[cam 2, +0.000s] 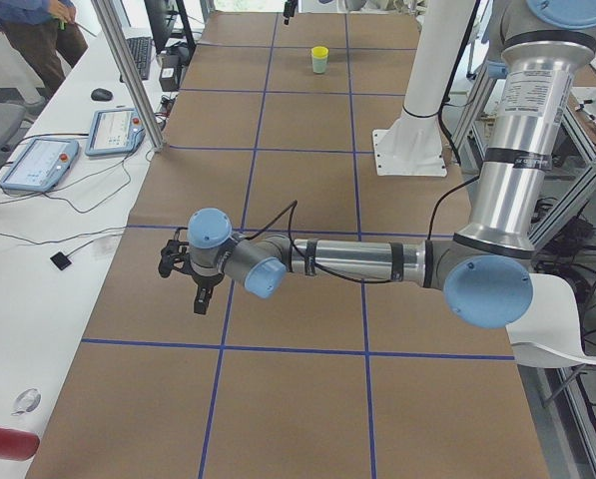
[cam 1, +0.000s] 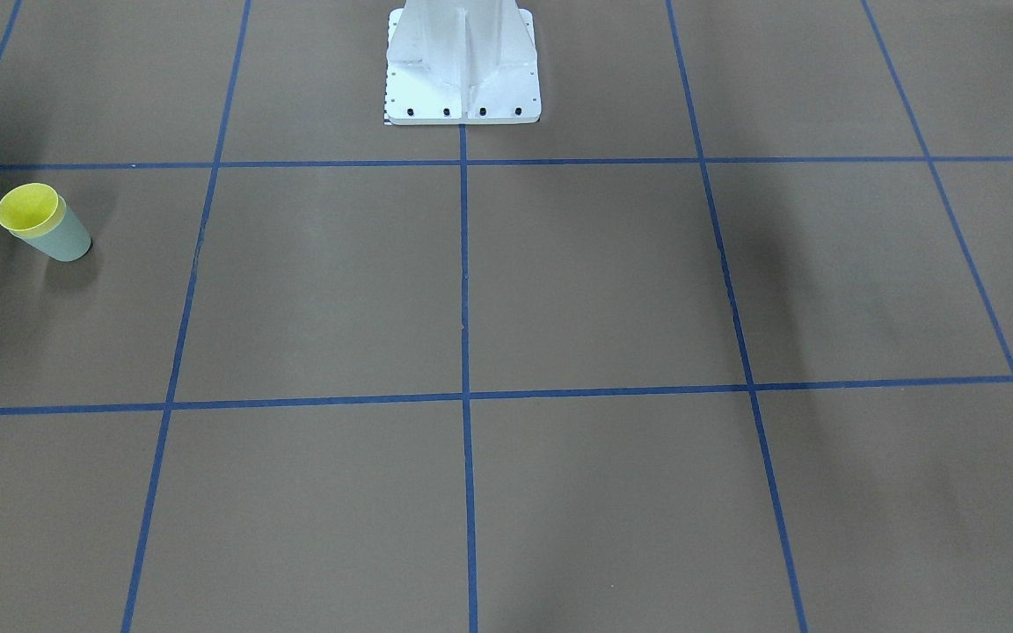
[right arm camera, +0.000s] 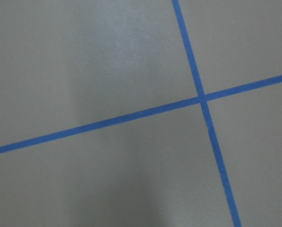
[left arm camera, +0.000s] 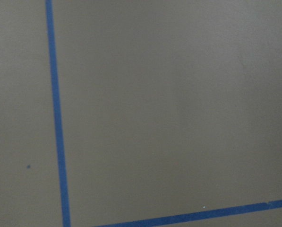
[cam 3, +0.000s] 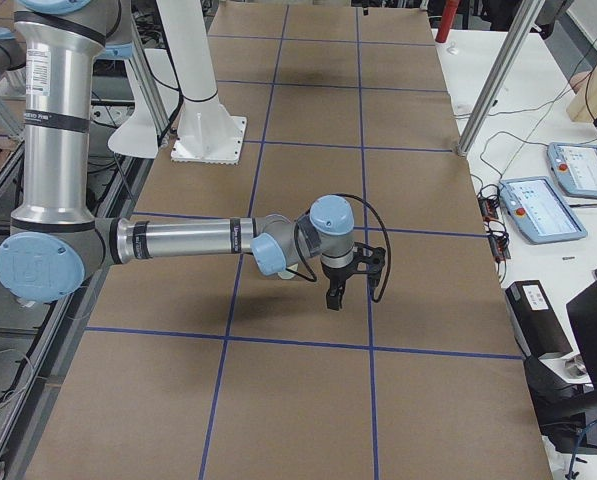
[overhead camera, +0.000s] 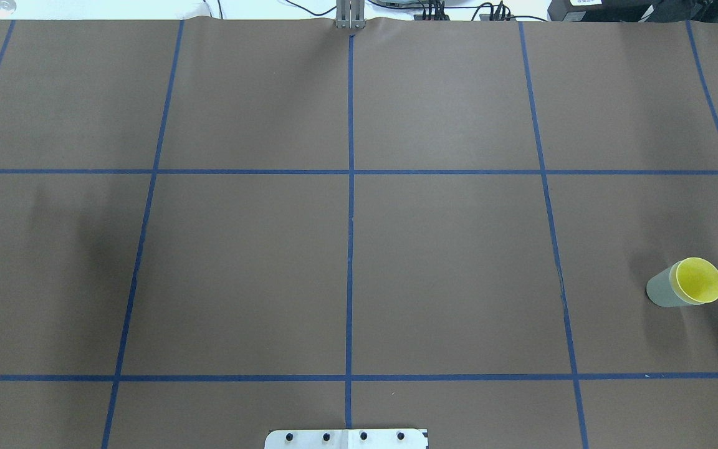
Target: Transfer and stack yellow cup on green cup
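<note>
We are looking at a brown desk (cam 1: 594,281) that blue tape lines (cam 1: 464,281) are dividing into large squares. The yellow cup (cam 1: 27,209) is sitting inside the green cup (cam 1: 65,237), and only its rim and inner wall are showing above the green rim. In the front-facing view the nested pair is standing at the far left of the frame, just below the upper horizontal tape line. In the overhead view the yellow cup (overhead camera: 700,280) and green cup (overhead camera: 663,290) are appearing at the right edge, a little below mid-height. From the left-end camera the pair is showing small at the top centre of the frame, yellow cup (cam 2: 319,51) above green cup (cam 2: 319,66). Nothing is touching the cups.

The robot's white base (cam 1: 462,70) is standing at the top centre of the front-facing view.

The left end effector (cam 2: 198,299) is hanging above the desk at centre left of the left-end view, fingers pointing down and well apart from the cups. It is wide open. The right end effector (cam 3: 336,295) is hanging above the desk near the middle of the right-end view, also pointing down, and it is wide open too. Both wrist cameras are showing only brown desk surface and tape lines.
</note>
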`<action>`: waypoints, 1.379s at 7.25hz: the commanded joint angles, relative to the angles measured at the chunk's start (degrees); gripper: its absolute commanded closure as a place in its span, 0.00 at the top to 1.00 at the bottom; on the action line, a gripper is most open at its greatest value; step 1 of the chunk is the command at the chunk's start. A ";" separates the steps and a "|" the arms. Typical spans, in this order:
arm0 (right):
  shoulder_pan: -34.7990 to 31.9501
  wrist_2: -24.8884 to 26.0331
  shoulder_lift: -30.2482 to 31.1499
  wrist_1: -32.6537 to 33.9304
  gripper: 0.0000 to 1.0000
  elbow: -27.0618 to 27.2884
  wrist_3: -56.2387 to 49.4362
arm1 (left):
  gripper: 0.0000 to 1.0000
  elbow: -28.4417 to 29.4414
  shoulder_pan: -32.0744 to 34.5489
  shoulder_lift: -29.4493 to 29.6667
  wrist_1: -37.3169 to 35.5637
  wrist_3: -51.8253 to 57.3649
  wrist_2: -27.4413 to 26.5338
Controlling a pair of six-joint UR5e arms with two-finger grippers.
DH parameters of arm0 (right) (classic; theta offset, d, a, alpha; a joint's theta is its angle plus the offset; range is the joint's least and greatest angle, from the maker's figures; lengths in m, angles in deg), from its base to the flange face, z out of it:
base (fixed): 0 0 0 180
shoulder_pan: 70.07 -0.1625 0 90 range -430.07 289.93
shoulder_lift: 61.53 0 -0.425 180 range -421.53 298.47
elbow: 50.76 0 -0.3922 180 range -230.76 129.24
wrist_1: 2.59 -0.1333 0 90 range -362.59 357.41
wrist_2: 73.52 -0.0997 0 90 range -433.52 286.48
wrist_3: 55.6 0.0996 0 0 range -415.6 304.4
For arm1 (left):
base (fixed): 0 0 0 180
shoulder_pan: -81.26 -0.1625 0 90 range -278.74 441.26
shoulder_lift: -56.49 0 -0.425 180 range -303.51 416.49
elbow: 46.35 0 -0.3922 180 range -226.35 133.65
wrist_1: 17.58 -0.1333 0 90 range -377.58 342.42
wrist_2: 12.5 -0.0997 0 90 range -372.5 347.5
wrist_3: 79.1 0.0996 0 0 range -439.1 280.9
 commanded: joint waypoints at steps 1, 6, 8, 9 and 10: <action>-5.38 -0.11 -3.76 11.65 1.00 -0.70 -13.71 | 1.00 -8.50 4.02 -6.27 -10.17 1.68 3.16; -5.92 -0.11 -4.04 12.23 1.00 -1.48 -17.60 | 1.00 -17.97 2.89 -17.48 -19.66 18.61 -0.68; -5.92 -0.20 -3.86 12.40 1.00 -2.54 -19.28 | 1.00 -20.32 3.85 -14.94 -30.38 22.79 -0.34; -5.92 -0.29 -3.69 12.49 1.00 -3.50 -22.34 | 1.00 -21.56 3.94 -11.88 -38.01 22.79 0.01; -5.92 -0.38 -3.77 12.41 1.00 -5.07 -24.46 | 1.00 -22.09 3.94 -11.15 -40.61 22.88 0.28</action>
